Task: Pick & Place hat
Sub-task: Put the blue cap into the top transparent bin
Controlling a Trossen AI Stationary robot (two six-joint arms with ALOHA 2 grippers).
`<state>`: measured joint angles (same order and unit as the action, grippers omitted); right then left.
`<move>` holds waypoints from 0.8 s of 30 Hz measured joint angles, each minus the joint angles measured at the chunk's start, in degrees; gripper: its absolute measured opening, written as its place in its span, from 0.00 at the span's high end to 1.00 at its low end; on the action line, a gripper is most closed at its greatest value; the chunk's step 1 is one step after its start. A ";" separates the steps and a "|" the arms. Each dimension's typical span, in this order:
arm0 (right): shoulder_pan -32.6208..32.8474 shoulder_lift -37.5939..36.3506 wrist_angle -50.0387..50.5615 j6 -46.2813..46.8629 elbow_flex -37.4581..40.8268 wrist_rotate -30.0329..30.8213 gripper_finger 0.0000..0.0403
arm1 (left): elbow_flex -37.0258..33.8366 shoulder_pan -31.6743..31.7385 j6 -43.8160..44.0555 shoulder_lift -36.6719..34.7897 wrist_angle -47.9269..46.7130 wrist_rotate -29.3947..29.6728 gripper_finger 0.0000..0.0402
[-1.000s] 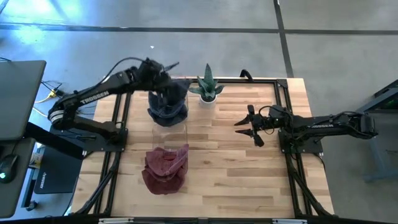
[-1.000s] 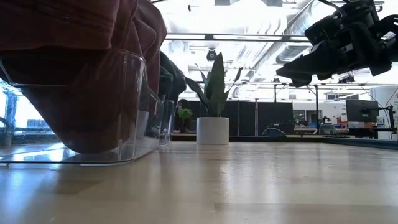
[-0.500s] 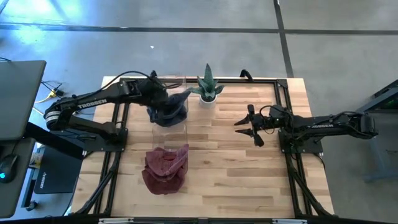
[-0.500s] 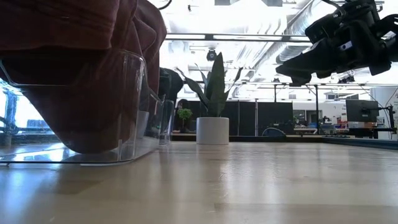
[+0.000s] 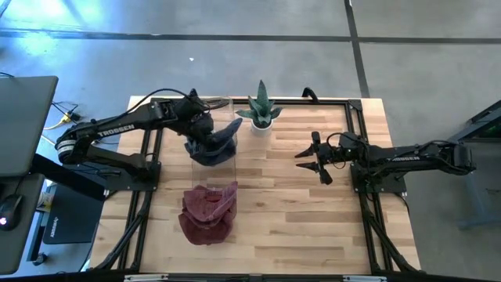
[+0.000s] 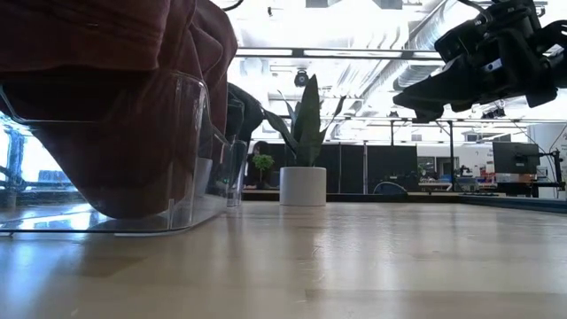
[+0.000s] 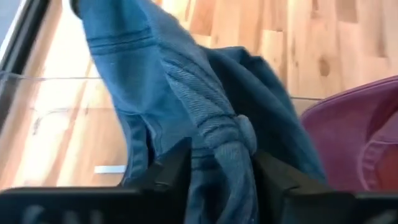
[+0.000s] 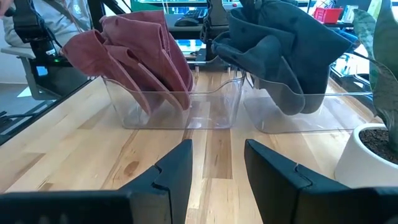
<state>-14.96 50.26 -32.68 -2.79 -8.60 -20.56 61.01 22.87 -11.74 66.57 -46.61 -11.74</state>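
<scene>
Maroon hat (image 5: 208, 212) sits nearest, draped over the near end of a clear plastic bin (image 8: 177, 104) close to the bench's (image 5: 305, 204) front edge, left of centre. Farther back, blue denim hat (image 5: 213, 142) hangs over the rim of a 2nd clear bin (image 8: 298, 109), toward the back-left corner. Left gripper (image 5: 202, 135) is right on top of it; wrist view shows denim folds bunched between its fingers (image 7: 171, 171), tho whether they're clamped firm on the fabric can't tell. Right gripper (image 5: 309, 159) hovers above the bench w/ fingers apart, holding nothing, right of centre, well apart from both bins. Potted plant (image 5: 261, 113) in white pot stands at back edge, just beside the blue hat.
</scene>
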 joint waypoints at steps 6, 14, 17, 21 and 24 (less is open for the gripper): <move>0.01 0.02 0.31 0.02 0.00 0.01 0.65 | 3.05 0.00 0.30 0.02 -1.80 -4.20 0.51; -0.01 0.02 0.45 0.48 0.00 0.00 0.65 | 10.10 0.00 -1.76 0.02 -7.45 -2.01 0.44; -0.01 0.02 0.48 0.48 0.00 0.00 0.65 | 10.67 0.00 -1.51 0.02 -4.13 2.87 0.52; 0.00 0.02 0.48 0.48 0.00 0.00 0.65 | 10.67 0.00 -3.51 2.29 -4.06 10.87 0.75; -0.01 0.02 0.47 0.48 0.00 0.00 0.65 | 10.41 0.07 -3.44 6.30 -6.21 7.48 0.95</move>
<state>-14.96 50.28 -32.21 -2.31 -8.60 -20.55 71.42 22.94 -15.17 72.87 -52.82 -4.26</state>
